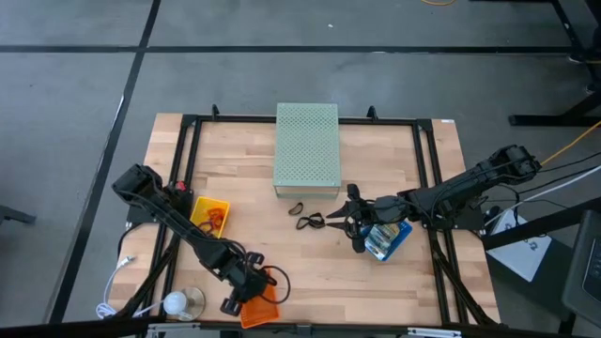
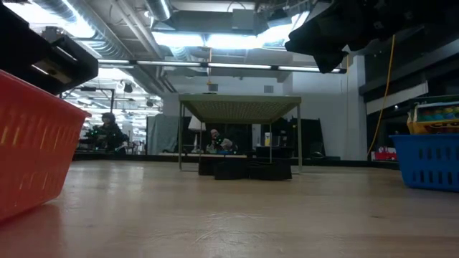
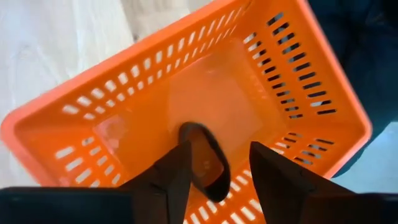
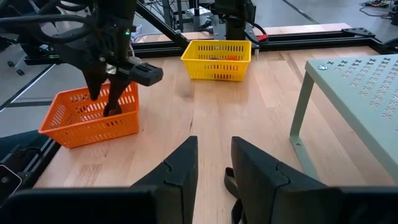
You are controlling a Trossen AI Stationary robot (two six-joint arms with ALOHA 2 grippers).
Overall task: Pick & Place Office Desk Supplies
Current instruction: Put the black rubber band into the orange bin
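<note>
Over the orange tray point(image 1: 264, 307), left gripper point(image 3: 217, 171) spread, one black loop point(image 3: 205, 160) between, two black loops point(image 1: 303, 214) mid-table.

No text, label, brand, number or sign is showing clearly enough to read in any view. The printed packets in the blue tray point(image 1: 389, 237), right of centre in the high view, are showing colour patches only, with no letters to make out.
</note>
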